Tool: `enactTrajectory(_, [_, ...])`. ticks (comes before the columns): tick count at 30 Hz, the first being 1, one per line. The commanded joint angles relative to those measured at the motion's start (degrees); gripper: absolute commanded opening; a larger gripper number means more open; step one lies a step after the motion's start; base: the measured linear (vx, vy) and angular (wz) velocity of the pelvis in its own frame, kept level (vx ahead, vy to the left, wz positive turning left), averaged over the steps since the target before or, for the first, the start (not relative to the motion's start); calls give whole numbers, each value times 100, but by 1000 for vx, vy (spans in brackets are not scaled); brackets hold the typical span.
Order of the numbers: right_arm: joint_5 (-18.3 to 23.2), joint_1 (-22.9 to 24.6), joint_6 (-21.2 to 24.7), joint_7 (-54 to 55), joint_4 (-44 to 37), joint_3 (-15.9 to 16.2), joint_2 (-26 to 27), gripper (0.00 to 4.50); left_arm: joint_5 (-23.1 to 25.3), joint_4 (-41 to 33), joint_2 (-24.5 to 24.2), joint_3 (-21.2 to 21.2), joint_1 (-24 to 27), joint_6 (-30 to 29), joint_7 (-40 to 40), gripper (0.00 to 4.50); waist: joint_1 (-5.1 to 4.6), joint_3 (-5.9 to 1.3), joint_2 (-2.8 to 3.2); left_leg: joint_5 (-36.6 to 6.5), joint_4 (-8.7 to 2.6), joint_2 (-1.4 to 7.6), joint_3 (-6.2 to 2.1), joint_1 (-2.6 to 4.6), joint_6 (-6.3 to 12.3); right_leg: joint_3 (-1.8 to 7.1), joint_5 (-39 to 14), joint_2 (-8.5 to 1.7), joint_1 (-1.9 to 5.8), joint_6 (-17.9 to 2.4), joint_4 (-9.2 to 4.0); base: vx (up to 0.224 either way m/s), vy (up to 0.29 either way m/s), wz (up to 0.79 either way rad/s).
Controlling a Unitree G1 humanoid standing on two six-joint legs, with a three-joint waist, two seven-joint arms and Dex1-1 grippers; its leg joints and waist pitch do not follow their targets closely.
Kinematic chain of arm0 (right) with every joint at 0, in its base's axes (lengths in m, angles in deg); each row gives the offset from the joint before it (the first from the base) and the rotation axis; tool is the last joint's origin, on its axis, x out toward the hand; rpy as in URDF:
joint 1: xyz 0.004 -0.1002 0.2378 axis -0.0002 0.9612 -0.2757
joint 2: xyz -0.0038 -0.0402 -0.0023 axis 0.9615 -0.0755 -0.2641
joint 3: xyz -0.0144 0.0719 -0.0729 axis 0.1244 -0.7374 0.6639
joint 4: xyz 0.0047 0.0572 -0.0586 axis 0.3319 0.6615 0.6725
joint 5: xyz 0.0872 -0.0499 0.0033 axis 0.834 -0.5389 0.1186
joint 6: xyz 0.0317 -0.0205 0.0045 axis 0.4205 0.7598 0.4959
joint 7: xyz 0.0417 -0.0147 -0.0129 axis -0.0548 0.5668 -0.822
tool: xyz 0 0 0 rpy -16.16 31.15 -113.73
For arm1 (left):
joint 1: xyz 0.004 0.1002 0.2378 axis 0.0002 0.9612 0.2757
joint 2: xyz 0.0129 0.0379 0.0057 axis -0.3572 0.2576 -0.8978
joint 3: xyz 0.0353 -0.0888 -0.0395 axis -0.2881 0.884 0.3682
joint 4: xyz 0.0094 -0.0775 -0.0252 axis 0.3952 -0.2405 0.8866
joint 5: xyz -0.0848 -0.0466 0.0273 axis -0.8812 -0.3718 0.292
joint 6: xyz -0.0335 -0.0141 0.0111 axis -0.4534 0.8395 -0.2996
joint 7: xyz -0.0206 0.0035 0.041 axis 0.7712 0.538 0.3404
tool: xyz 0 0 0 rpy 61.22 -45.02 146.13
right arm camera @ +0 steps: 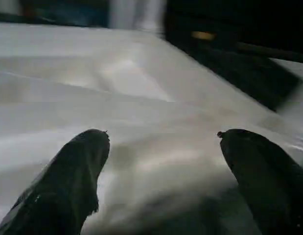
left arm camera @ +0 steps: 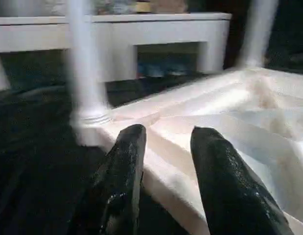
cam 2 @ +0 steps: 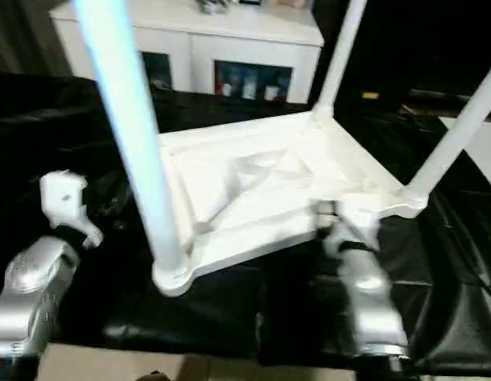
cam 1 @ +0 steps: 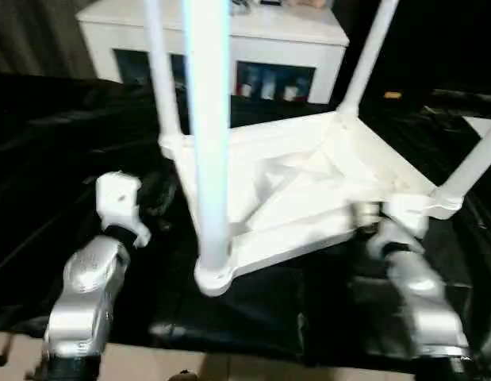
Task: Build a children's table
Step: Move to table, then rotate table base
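The small white plastic children's table [cam 1: 308,190] lay upside down, legs up. The left claw [left arm camera: 163,147] stood part-spread at its nine o'clock edge; the right claw [right arm camera: 161,147] spread wide, empty.

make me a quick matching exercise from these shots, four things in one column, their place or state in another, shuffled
Things:
1. children's table
2. white cabinet
3. left end effector
4. right end effector

Place or state:
A. fingers spread wide over the ribbed underside
B. behind the work surface, glass-fronted doors
C. upside down on the black cover, legs pointing up
D. fingers partly open, at the table's edge

Pairs: 1-C, 2-B, 3-D, 4-A
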Motion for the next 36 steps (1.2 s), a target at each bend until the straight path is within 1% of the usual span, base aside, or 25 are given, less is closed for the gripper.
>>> enactTrajectory(1, [-40,-156,154,102,197,-162,-65,416,-96,228,-102,-318,-209,-73,-676,180,-24,-150,39,-2462,-577,427,-167,233,-348,364,-2582,-604,-16,-609,-713,-78,17,2])
enactTrajectory(2, [28,-210,187,47,300,-216,-98,416,-28,480,-263,-474,-391,65,-1087,180,-36,-144,6,-2497,-610,419,-172,197,-309,356,-2942,-631,2,-452,-752,-60,17,-6])
enactTrajectory(3, [91,-245,203,-12,356,-244,-127,416,2,676,-386,-559,-544,100,-1384,180,-23,-174,27,-2404,-622,429,-183,180,-298,352,-2927,-663,30,-416,-744,-60,17,-6])
enactTrajectory(4, [167,-279,212,-126,407,-247,-196,416,-43,956,-588,-645,-806,-2,-1899,180,-22,-235,10,-1902,-645,444,-179,91,-232,335,-2352,-661,111,-415,-676,0,0,0])
enactTrajectory(5, [179,-284,212,-149,415,-243,-211,421,-58,1006,-628,-658,-857,-34,-2000,197,-9,-255,18,-1603,-643,451,-175,65,-186,336,-1955,-661,128,-450,-643,0,0,0])
enactTrajectory(6, [192,-294,215,-175,433,-225,-243,422,-20,1136,-727,-707,-964,-35,-2171,213,-11,-271,64,-1343,-628,476,-145,86,-156,315,-1286,-634,93,-622,-575,0,0,0])
enactTrajectory(7, [192,-301,225,-203,455,-211,-295,422,236,1406,-976,-929,-1159,0,-2485,213,-28,-250,56,-1330,-626,450,-126,44,-149,314,-1081,-634,119,-735,-568,0,0,0])
enactTrajectory(8, [191,-301,227,-204,457,-211,-299,422,277,1438,-1000,-958,-1178,8,-2502,213,-28,-271,47,-1225,-601,446,-101,60,-110,324,-845,-633,113,-814,-547,0,0,0])
enactTrajectory(9, [180,-303,238,-210,469,-208,-325,422,566,1655,-1167,-1158,-1305,70,-2611,226,-40,-276,47,-1126,-595,447,-103,42,-87,323,-716,-646,139,-860,-531,0,0,0])
enactTrajectory(10, [126,-280,316,-192,480,-203,-367,422,1139,2038,-1412,-1516,-1502,304,-2693,240,-42,-281,58,-996,-576,439,-86,48,-10,326,-555,-622,124,-879,-544,0,0,0])
enactTrajectory(12, [126,-279,316,-192,480,-203,-367,422,1142,2040,-1413,-1518,-1503,305,-2693,255,-47,-320,66,-664,-547,453,-85,35,60,321,-106,-646,165,-955,-476,0,0,0])
enactTrajectory(13, [-4,-240,420,-82,560,-220,-373,422,1265,2360,-1432,-1654,-1696,545,-2759,259,-44,-333,71,-472,-527,462,-73,34,111,307,244,-648,163,-1090,-450,0,0,0])
enactTrajectory(15, [-66,-212,441,85,683,-250,-355,422,1211,2648,-1358,-1694,-1879,731,-2871,285,-27,-338,101,-460,-516,467,-45,66,135,288,536,-618,129,-1276,-426,0,0,0])
enactTrajectory(18, [-65,-328,350,100,1049,-154,-309,422,1211,2790,-1324,-1842,-1930,810,-3153,306,-13,-314,117,-824,-543,485,-32,84,63,291,206,-655,121,-1353,-456,0,0,0])
enactTrajectory(19, [-66,-339,346,99,1070,-146,-308,422,1215,2799,-1325,-1854,-1932,814,-3168,314,-30,-290,109,-1075,-572,493,-36,80,-3,295,-153,-672,133,-1354,-488,0,0,0])
enactTrajectory(21, [-67,-508,272,81,1368,-91,-292,422,1296,2828,-1354,-2002,-1902,914,-3349,331,-52,-253,113,-1468,-606,502,-40,104,-103,305,-745,-676,108,-1292,-545,0,0,0])
enactTrajectory(22, [-75,-639,245,20,1589,-33,-291,422,1284,2738,-1339,-2039,-1850,873,-3478,338,-61,-235,154,-1756,-619,503,-54,135,-186,308,-1172,-698,83,-1240,-584,0,0,0])
enactTrajectory(25, [-169,-1014,184,-159,2197,159,-276,422,1083,2243,-1316,-2187,-1629,517,-3895,366,-143,-218,121,-2087,-650,506,-96,114,-284,303,-1809,-715,79,-1107,-638,0,0,0])
enactTrajectory(26, [-226,-1145,171,-248,2411,264,-267,422,956,2003,-1304,-2249,-1517,346,-4060,375,-177,-223,60,-2080,-645,506,-88,117,-272,304,-1791,-707,66,-1106,-640,0,0,0])
enactTrajectory(28, [-256,-1200,166,-259,2492,311,-257,422,880,1836,-1293,-2278,-1435,230,-4119,382,-196,-222,91,-2001,-648,503,-94,84,-241,303,-1802,-714,78,-1089,-633,0,0,0])
enactTrajectory(29, [-270,-1277,62,-190,2554,314,-237,422,790,1523,-1295,-2325,-1271,93,-4148,399,-206,-228,-52,-1966,-644,500,-71,84,-173,299,-1888,-702,73,-1046,-667,0,0,0])
enactTrajectory(30, [-227,-1303,-22,-107,2524,238,-223,422,774,1417,-1291,-2330,-1209,73,-4120,399,-183,-245,-4,-1879,-630,512,-91,76,-164,312,-1819,-744,90,-1074,-624,0,0,0])
enactTrajectory(31, [-204,-1307,-56,-101,2506,215,-217,422,770,1393,-1290,-2328,-1194,71,-4108,407,-195,-237,32,-1802,-633,511,-73,75,-130,312,-1754,-725,65,-1071,-647,0,0,0])
enactTrajectory(33, [271,-1313,-552,-339,2167,-107,-110,422,655,1180,-1235,-2211,-1060,-6,-3984,421,-187,-277,-15,-1719,-621,528,-54,93,-95,311,-1434,-717,70,-1097,-622,0,0,0])
enactTrajectory(36, [506,-1307,-813,-519,1993,-269,-104,422,601,1009,-1219,-2144,-995,-153,-3959,429,-166,-330,-20,-947,-568,512,-7,31,148,291,-176,-669,125,-1284,-499,0,0,0])
